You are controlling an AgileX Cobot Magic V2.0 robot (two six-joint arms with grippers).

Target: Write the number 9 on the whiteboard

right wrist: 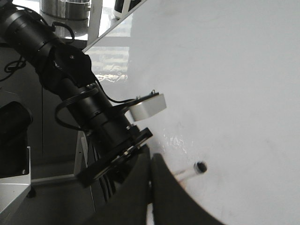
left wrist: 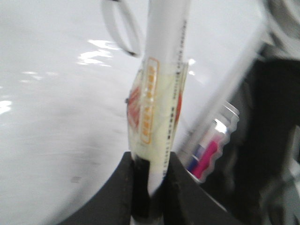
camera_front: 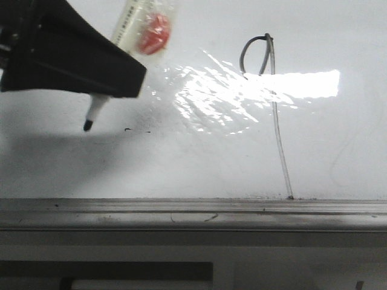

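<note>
1. White, glossy, one whiteboard point(camera_front: 338, 133) carried one number 9 point(camera_front: 269, 90) right of centre.
2. One left gripper point(camera_front: 100, 84) clamped one marker point(camera_front: 97, 112), tip off the board, left of the 9.
3. Right gripper's fingers: cannot tell.

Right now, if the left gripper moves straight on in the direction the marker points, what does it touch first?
Most likely the whiteboard: the left gripper holds the marker tip-down towards bare board, left of the number 9. How large the gap is, I cannot tell.
</note>
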